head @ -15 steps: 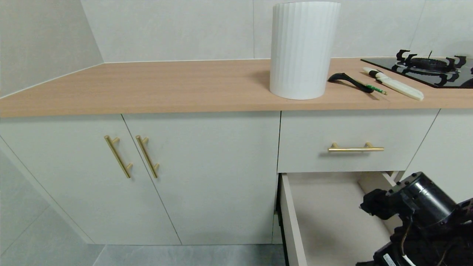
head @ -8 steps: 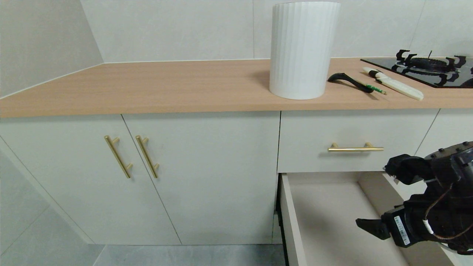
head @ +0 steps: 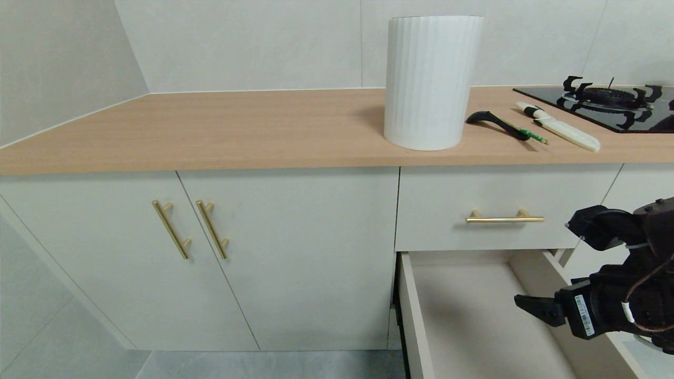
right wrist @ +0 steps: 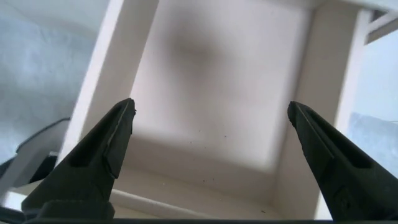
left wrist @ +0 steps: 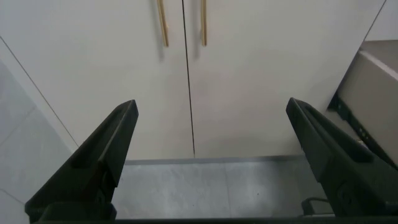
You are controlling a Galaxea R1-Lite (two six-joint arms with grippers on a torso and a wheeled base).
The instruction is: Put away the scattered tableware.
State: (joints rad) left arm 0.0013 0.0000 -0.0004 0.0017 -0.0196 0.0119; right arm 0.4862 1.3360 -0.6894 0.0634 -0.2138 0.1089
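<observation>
You have a black spoon (head: 497,122), a green-marked stick (head: 536,137) and a white knife (head: 561,129) lying on the surface (head: 237,126), between the white ribbed container (head: 429,81) and the hob (head: 605,102). Your right gripper (right wrist: 210,106) hangs over the open drawer (head: 413,316), fingers apart. Your left gripper (left wrist: 211,104) faces the cabinet doors (left wrist: 249,74), fingers apart.

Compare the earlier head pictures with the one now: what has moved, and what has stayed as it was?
The right hand rose from low over the open drawer and turned to point left across it, open; it gripped nothing. The head camera shifted a little. The white canister, black utensil and white knife on the worktop kept their places, and the drawer stayed open.
</observation>
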